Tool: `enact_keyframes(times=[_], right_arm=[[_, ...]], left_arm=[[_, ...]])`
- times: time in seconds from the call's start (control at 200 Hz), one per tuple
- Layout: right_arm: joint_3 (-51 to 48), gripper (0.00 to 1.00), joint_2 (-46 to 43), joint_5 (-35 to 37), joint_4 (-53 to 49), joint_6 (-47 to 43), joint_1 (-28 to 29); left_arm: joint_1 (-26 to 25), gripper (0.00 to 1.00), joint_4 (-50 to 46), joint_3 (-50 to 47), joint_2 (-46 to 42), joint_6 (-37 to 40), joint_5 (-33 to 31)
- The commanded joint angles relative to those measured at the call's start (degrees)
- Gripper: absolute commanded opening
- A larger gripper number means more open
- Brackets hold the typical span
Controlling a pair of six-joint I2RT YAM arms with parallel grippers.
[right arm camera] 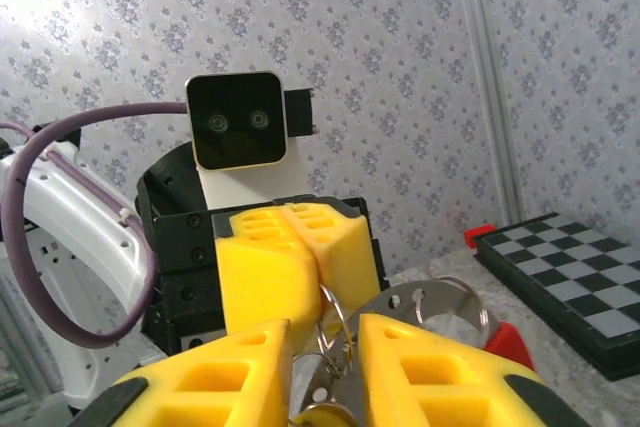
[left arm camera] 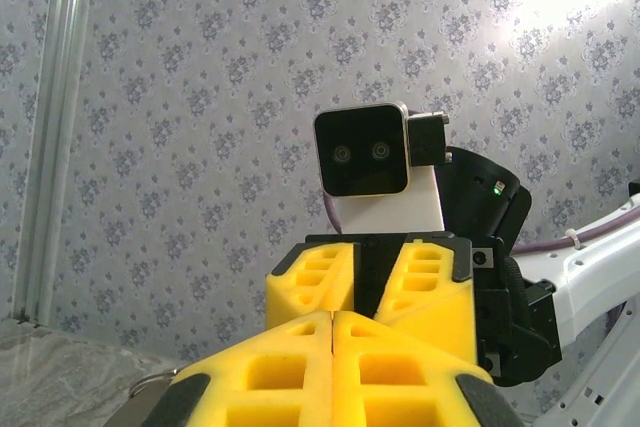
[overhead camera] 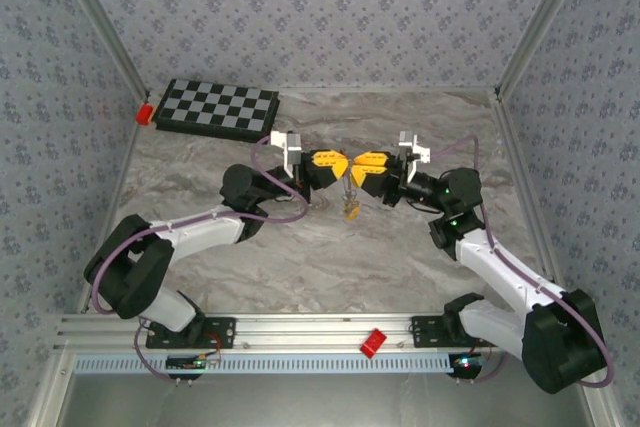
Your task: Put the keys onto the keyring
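Observation:
My two grippers meet tip to tip above the middle of the table. The left gripper [overhead camera: 344,164] [left arm camera: 332,315] is shut, and in the right wrist view a thin wire ring of the keyring [right arm camera: 338,309] comes out of its closed yellow fingers [right arm camera: 265,267]. The right gripper [overhead camera: 354,167] [right arm camera: 325,332] stands narrowly apart, with the keyring's wire loops between its pads. A wider wire loop with a red sleeve [right arm camera: 505,340] curves off to the right. Yellow-headed keys [overhead camera: 351,209] hang below the two tips.
A chessboard [overhead camera: 217,107] [right arm camera: 570,277] lies at the back left with a red block [overhead camera: 145,112] beside it. Another red block [overhead camera: 373,341] sits on the front rail. Patterned walls close the table on three sides.

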Motion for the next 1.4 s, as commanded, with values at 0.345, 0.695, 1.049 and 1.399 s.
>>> enact_keyframes(times=[0.345, 0.695, 1.049, 1.399], right_arm=[[-0.07, 0.28, -2.15, 2.46, -0.02, -0.42, -1.47], [2.04, 0.28, 1.09, -2.44, 1.12, 1.24, -0.53], [2.77, 0.15, 1.21, -3.26, 0.79, -0.2, 0.81], [3.05, 0.0, 1.37, -3.7, 0.11, -1.31, 1.19]], left_arm=[[-0.14, 0.0, 3.47, 1.13, -0.26, -0.29, 0.09], [-0.19, 0.0, 3.81, 1.57, 0.0, -0.9, 0.59], [-0.11, 0.0, 4.04, 1.91, 0.65, -1.54, 1.19], [-0.16, 0.0, 3.87, 1.69, 0.49, -1.72, 1.39]])
